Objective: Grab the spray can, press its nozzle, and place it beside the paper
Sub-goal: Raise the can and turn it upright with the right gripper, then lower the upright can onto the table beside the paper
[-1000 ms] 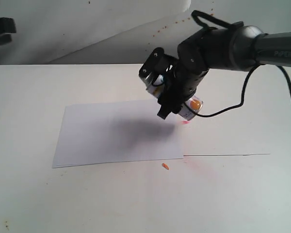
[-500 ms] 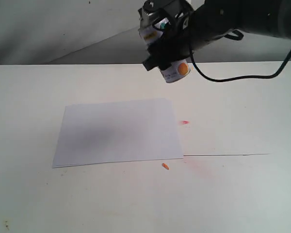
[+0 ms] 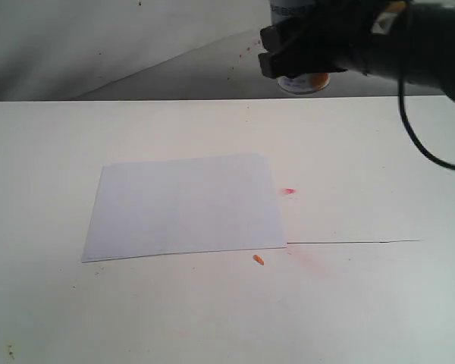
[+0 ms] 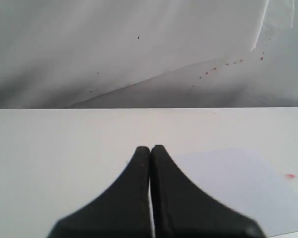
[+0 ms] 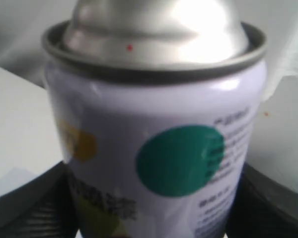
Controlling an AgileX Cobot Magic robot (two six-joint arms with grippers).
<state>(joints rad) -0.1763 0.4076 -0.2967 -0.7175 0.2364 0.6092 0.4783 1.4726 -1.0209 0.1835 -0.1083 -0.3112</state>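
The white spray can (image 3: pixel 303 81) hangs high above the table's far edge, near upright, with my right gripper (image 3: pixel 318 49) shut round its body. In the right wrist view the spray can (image 5: pixel 159 144) fills the frame, showing a green dot, an orange dot and the silver shoulder; the nozzle is cut off by the frame edge. The paper (image 3: pixel 186 205) lies flat on the table, below and to the left of the can. My left gripper (image 4: pixel 150 148) is shut and empty, high over the table, with the paper (image 4: pixel 238 183) beside it.
A red paint spot (image 3: pixel 288 191) marks the tabletop just right of the paper, and a small orange fleck (image 3: pixel 258 259) lies near its front right corner. A thin seam line (image 3: pixel 356 242) runs across the table. Grey backdrop (image 3: pixel 136 45) with red specks stands behind.
My right arm has lifted the can from just above the paper's right edge up to the top of the view, turning it from tilted toward upright. The red spot on the table is uncovered.
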